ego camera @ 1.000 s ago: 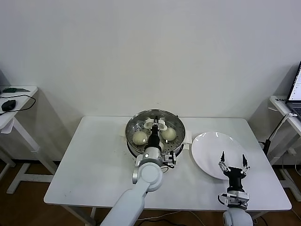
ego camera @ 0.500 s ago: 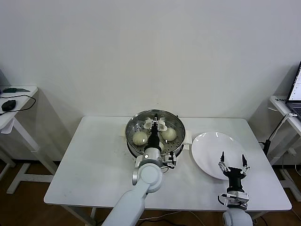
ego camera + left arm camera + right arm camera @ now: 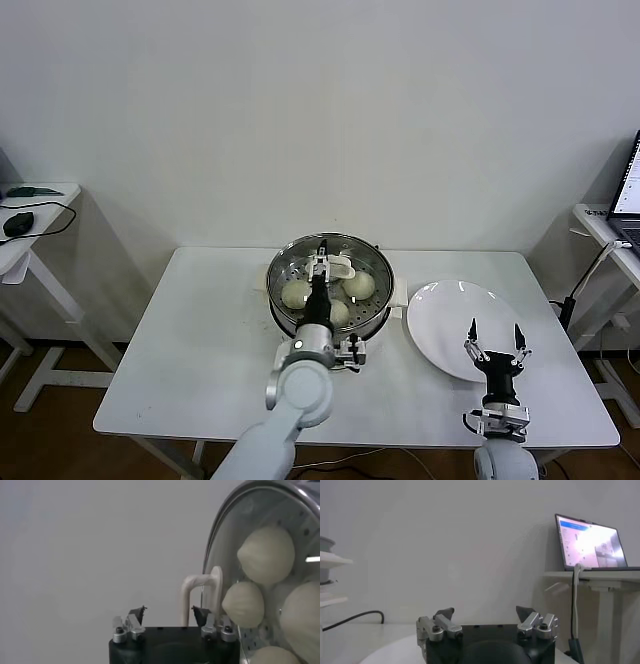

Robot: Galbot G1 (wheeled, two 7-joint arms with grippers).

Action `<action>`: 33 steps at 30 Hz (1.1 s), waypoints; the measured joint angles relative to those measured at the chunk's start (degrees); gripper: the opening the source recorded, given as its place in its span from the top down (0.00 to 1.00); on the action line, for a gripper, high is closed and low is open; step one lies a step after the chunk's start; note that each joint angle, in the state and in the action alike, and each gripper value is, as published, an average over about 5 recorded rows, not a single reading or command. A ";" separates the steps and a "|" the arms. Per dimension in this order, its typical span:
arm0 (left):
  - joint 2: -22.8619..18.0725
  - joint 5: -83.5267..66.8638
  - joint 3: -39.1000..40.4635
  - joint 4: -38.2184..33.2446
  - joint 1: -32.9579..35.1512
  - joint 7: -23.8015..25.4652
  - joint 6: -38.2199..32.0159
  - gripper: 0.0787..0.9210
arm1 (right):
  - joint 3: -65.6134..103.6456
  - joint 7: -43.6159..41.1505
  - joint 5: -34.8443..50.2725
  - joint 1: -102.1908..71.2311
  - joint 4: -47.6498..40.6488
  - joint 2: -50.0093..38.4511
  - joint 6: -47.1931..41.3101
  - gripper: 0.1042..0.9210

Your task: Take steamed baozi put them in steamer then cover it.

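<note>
**Lid on the steamer, both tools spread**

From the head view, the steamer [image 3: 330, 285] stands at the far middle of the white tabletop [image 3: 200, 350], with the cover [image 3: 345, 252] seated on it and its cream-white handle [image 3: 333, 266] near the centre. Through the glass, steamed baozi [image 3: 296, 293] lie on the perforated tray: one on the robot's left, one on its right and one nearer the front, partly behind the arm. The left tool [image 3: 320, 262] reaches over the lid at the handle, its fingers apart and not clamped on it. To the robot's right of the steamer, just beside it, lies a white plate [image 3: 465, 325]. The right tool [image 3: 495, 335] hangs over the plate's near edge, fingers spread wide, holding nothing.

From the left wrist view, the left tool [image 3: 169, 614] has its two tips standing apart, with the handle [image 3: 200, 592] just beyond one tip. The cover [image 3: 225, 545] fills the side, four baozi [image 3: 266, 555] behind the glass.

From the right wrist view, the right tool [image 3: 486, 614] is spread and empty above the plate [image 3: 390, 652]. A laptop [image 3: 592, 542] sits open on a side desk [image 3: 590, 577].
</note>
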 measured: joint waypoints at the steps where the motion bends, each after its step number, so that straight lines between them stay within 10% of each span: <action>1: 0.56 -0.39 -0.13 -0.90 0.54 0.23 0.03 0.14 | 0.01 -0.08 -0.11 0.00 0.08 -0.06 -0.01 0.12; 19: 7.74 -21.76 -13.27 -19.15 12.74 -2.05 -3.70 0.12 | -2.02 -0.89 2.67 -1.77 4.21 -1.77 -4.01 0.12; 33: 8.12 -62.47 -31.93 -9.13 20.92 -9.62 -28.09 0.12 | -2.24 -0.64 5.65 -3.88 6.97 -2.77 -5.23 0.12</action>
